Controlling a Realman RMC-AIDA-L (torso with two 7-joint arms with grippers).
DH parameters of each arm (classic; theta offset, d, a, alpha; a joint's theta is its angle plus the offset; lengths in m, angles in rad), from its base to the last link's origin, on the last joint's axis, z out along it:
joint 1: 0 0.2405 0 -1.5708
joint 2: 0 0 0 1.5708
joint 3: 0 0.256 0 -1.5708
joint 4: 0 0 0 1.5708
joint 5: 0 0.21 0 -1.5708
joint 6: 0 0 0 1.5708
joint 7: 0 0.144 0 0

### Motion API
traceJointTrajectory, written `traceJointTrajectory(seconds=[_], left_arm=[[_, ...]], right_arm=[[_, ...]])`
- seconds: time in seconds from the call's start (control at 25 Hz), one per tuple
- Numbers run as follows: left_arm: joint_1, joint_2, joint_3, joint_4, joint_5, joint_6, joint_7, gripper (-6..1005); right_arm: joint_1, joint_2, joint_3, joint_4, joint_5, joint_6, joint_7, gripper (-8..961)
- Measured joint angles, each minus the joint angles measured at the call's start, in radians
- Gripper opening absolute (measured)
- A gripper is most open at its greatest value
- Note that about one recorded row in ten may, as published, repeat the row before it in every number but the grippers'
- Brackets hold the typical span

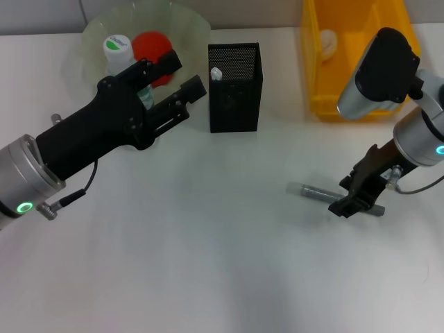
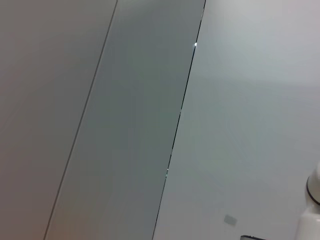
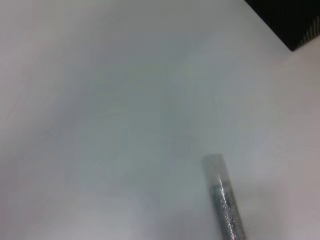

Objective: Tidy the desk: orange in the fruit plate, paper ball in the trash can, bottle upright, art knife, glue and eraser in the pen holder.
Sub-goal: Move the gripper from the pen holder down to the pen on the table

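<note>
The orange (image 1: 151,46) lies in the pale-green fruit plate (image 1: 187,21) at the back left. The bottle (image 1: 116,48) stands upright by the plate, its body hidden behind my left gripper (image 1: 186,75), which is open beside it. A paper ball (image 1: 327,41) lies in the yellow trash can (image 1: 357,62). The grey glue (image 1: 305,189) (image 3: 225,200) lies flat on the desk (image 1: 208,243), and my right gripper (image 1: 354,205) is down over its middle, open. The black mesh pen holder (image 1: 234,87) has something pale inside. The art knife and eraser are hidden.
A corner of the pen holder (image 3: 295,20) shows in the right wrist view. The left wrist view shows mostly bare pale surfaces. The trash can stands close behind my right arm.
</note>
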Motion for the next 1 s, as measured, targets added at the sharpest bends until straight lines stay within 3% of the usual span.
traceJointTrajectory(seconds=[0.28, 0.48, 0.72, 0.84, 1.0], left_arm=[[0.006, 0.000, 0.000, 0.000, 0.000, 0.000, -0.001, 652], [0.006, 0.000, 0.000, 0.000, 0.000, 0.000, 0.000, 652], [0.004, -0.001, 0.000, -0.001, 0.000, -0.006, 0.000, 651], [0.001, -0.002, 0.000, -0.001, 0.000, -0.007, 0.001, 651], [-0.001, -0.003, 0.000, -0.001, 0.000, -0.008, 0.001, 651]], right_arm=[[0.021, 0.001, 0.000, 0.040, -0.014, 0.002, 0.000, 506], [0.036, 0.001, 0.000, 0.075, -0.041, 0.011, 0.002, 381], [0.038, 0.001, 0.000, 0.080, -0.041, 0.024, 0.000, 391], [0.038, 0.001, 0.000, 0.081, -0.040, 0.029, -0.002, 292], [0.039, 0.001, 0.000, 0.092, -0.038, 0.029, -0.003, 265]])
